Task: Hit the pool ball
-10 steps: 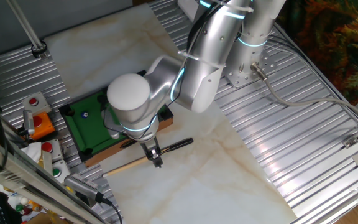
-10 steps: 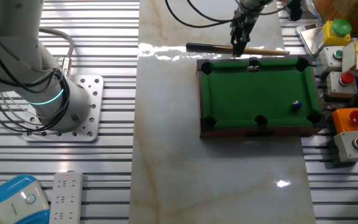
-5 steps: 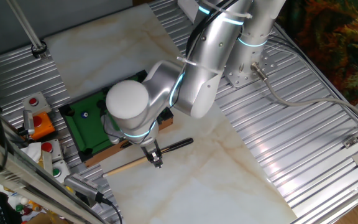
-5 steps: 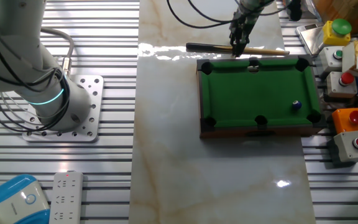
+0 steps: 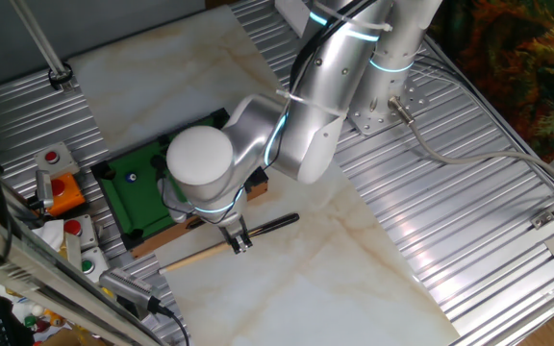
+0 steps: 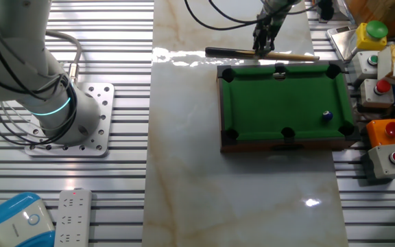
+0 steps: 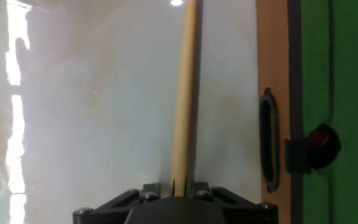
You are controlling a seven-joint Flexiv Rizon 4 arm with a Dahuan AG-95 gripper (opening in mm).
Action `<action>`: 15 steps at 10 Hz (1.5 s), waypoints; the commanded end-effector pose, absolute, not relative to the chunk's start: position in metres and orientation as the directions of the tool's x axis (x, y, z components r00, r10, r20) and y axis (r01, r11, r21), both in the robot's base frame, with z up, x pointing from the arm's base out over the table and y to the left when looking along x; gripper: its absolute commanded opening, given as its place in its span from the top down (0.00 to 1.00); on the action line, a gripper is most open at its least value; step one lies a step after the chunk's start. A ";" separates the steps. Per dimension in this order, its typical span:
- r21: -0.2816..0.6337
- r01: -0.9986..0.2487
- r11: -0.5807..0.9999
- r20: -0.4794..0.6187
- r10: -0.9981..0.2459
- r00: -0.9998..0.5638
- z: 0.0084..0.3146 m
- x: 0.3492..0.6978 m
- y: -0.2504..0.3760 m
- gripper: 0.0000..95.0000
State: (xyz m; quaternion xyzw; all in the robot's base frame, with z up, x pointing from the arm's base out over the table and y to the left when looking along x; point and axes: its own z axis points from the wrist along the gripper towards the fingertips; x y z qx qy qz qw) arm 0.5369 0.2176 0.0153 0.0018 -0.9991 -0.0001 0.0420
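The pool ball [image 6: 327, 116] is a tiny dark blue ball with a white spot. It lies on the green felt of the miniature pool table [image 6: 280, 96], near a corner pocket, and also shows in both fixed views [image 5: 132, 177]. My gripper [image 6: 262, 49] is outside the table's far long rail, shut on the cue stick [image 6: 232, 52] near its middle. The cue lies along that rail on the marble board, pale wood at one end and black at the other. In the hand view the cue [image 7: 184, 93] runs straight out from between my jaws [image 7: 179, 186], beside the wooden rail [image 7: 272, 50]. The ball is out of that view.
Button boxes [image 6: 388, 145] and a green-and-yellow button [image 6: 370, 33] stand beside the table's short end. The arm's base [image 6: 74, 116] is bolted to the ribbed metal top. A power strip [image 6: 72, 216] and a blue device [image 6: 12, 219] lie at the near corner.
My gripper has closed on the cue. The ball has not moved.
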 end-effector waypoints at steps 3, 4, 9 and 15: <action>-0.004 -0.010 1.000 0.099 -0.009 -0.995 0.018 0.538 0.217 1.00; -0.006 -0.010 1.000 0.095 -0.009 -0.995 0.019 0.538 0.217 1.00; -0.010 -0.005 1.000 0.096 -0.004 -0.995 0.085 0.532 0.218 1.00; -0.003 0.067 0.998 0.070 0.067 -0.995 0.130 0.509 0.172 1.00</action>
